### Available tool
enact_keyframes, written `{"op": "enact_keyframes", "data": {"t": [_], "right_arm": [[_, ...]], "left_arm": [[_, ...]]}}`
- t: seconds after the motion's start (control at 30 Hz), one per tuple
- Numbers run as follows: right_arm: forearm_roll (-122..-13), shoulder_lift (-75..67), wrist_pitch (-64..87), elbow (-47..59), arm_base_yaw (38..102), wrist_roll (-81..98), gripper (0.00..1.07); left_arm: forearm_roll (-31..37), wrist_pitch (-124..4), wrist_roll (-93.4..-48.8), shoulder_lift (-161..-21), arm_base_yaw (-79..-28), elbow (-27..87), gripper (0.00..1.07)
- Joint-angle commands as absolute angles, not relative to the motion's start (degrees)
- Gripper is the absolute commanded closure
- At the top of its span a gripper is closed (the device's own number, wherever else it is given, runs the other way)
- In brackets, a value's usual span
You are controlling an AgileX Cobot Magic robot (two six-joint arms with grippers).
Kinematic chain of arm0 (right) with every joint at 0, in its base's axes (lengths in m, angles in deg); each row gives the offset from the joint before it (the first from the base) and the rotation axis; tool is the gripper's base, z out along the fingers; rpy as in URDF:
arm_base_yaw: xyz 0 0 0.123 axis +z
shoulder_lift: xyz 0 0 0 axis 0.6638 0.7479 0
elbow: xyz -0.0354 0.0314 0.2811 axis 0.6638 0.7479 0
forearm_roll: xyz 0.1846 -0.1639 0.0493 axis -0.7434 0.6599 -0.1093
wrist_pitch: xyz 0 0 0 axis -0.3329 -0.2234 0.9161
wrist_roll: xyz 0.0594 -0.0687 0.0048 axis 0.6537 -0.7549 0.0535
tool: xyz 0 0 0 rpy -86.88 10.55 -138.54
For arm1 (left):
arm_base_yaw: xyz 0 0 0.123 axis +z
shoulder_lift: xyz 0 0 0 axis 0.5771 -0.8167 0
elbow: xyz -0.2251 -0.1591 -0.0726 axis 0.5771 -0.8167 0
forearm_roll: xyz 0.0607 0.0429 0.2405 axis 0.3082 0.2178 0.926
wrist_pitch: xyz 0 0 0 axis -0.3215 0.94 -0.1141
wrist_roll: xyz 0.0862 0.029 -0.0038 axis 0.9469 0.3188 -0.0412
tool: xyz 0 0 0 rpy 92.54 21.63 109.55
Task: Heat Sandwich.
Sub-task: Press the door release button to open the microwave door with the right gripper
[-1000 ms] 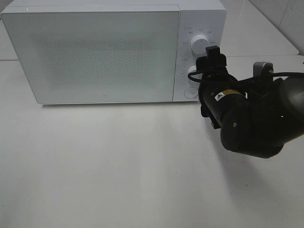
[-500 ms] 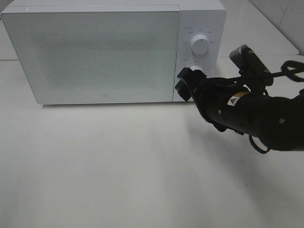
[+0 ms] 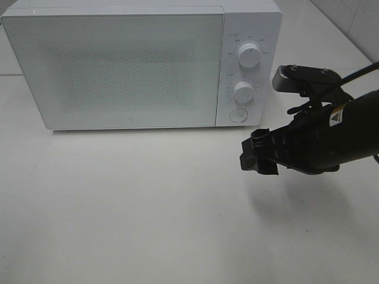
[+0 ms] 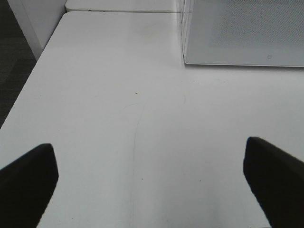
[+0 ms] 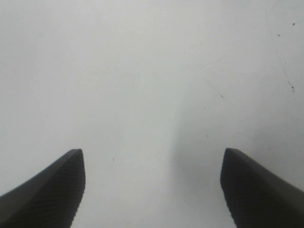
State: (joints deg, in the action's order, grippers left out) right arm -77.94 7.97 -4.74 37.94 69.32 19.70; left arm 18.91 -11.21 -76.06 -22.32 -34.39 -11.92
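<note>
off the lower dial (image 3: pixel 243 90) now, right claw (image 3: pixel 249 157) above table (image 3: pixel 148 207)

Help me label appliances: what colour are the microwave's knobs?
White knobs, clearest in the exterior high view.

White microwave (image 3: pixel 249 23), its pale grey door (image 3: pixel 130 65) finely speckled in a dot pattern; two white dials (image 3: pixel 249 54); white table (image 3: pixel 130 207) with faint dark scuffs; black right gripper (image 3: pixel 251 155), fingers (image 5: pixel 52 190) finely ribbed; black arm (image 3: pixel 355 142) bearing a small yellow label (image 3: pixel 339 117).
</note>
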Motion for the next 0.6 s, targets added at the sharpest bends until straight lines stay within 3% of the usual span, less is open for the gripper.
{"op": "enact_keyframes", "data": {"t": [0.03, 0.6], "right_arm": [[-73.6, 5.2, -15.1, 35.2, 69.0, 17.7, 0.31], [-69.1, -18.6, -40.7, 32.7, 69.1, 13.7, 0.30]], "left_arm": [[18.8, -11.7, -76.1, -21.1, -34.2, -12.0, 0.07], [18.8, -11.7, -76.1, -21.1, -34.2, -12.0, 0.07]]}}
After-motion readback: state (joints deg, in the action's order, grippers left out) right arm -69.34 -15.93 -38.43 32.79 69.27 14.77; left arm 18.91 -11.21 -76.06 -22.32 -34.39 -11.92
